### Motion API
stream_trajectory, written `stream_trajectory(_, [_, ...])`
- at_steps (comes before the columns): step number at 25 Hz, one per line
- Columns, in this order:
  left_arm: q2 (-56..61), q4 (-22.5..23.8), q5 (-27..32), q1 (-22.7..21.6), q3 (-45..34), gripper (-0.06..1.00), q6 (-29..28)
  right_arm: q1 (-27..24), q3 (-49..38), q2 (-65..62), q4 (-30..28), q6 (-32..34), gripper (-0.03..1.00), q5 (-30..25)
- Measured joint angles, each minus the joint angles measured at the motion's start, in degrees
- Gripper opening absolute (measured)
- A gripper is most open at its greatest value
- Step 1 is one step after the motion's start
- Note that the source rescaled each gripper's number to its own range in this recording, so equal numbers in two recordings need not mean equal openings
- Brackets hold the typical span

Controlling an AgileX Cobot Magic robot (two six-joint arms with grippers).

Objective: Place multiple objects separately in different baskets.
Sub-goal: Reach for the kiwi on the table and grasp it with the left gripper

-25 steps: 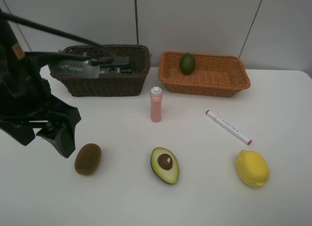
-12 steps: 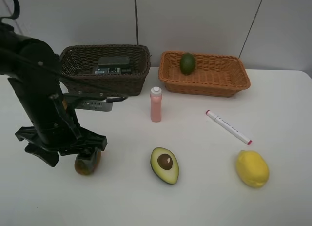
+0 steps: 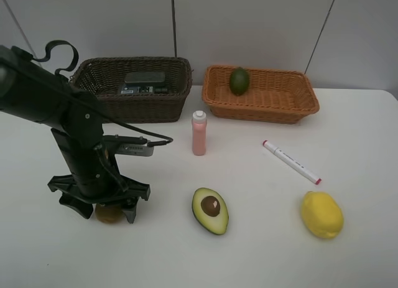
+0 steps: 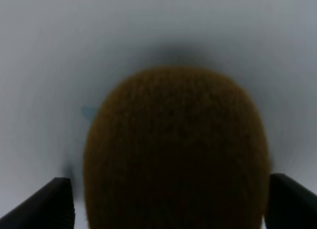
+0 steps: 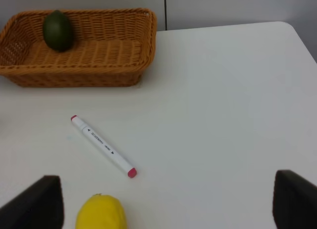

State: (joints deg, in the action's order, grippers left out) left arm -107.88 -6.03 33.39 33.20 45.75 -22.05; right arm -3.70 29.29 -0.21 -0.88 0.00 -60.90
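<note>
Currently: pick of the kiwi in hand, judged from the pose.

High view: left arm (image 3: pixel 68 123) bent down over the near-left counter (image 3: pixel 261 257); left fingers (image 3: pixel 131 211) stand wide, one on each side of the kiwi (image 3: pixel 109 215), which lies on the counter mostly hidden beneath them; contact cannot be told from here. Dark basket (image 3: pixel 140 111) far left holds a flat black block (image 3: pixel 145 78) and another item I cannot make out; tan basket (image 3: pixel 267 111) far right of it holds the lime (image 3: pixel 239 81). Loose on the counter: pink bottle (image 3: pixel 199 134) upright, near the gap between the baskets; halved avocado (image 3: pixel 210 210) near centre; marker (image 3: pixel 291 162) and lemon (image 3: pixel 321 214) to the right.

Left wrist view: kiwi fills the picture, blurred by closeness; one finger just clear of the skin, the other at it or just beside, cannot tell which; not yet closed.

Right wrist view: right fingers (image 5: pixel 34 204) wide, holding nothing, above the right of the counter; lemon, marker and tan basket in sight.

Next move, my judgement: close gently across the kiwi's middle, since a round fruit may roll or slip; lift clear; carry far. Tan basket seems the likely target, as the lime lies there; that path passes the pink bottle, so keep height to avoid toppling it.
</note>
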Motion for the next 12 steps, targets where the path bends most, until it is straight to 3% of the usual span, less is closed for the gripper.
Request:
stream_trajectory(1, [-0.25, 0.0, 0.06, 0.0, 0.0, 0.91, 0.0, 0.0, 0.0, 0.0, 0.0, 0.0, 1.0, 0.0])
stream_trajectory(3, [-0.61, 0.0, 0.11, 0.0, 0.0, 0.69, -0.07, 0.0, 0.0, 0.0, 0.0, 0.0, 1.0, 0.0])
stream_trajectory(5, [-0.81, 0.0, 0.23, 0.0, -0.02, 0.31, -0.2, 0.0, 0.0, 0.0, 0.0, 0.0, 1.0, 0.0])
stream_trajectory(9, [-0.49, 0.0, 0.53, 0.0, -0.06, 0.32, -0.26, 0.0, 0.0, 0.0, 0.0, 0.0, 1.0, 0.0])
stream_trajectory(12, [2.14, 0.0, 4.27, 0.0, 0.66, 0.32, 0.08, 0.0, 0.0, 0.0, 0.0, 0.0, 1.0, 0.0])
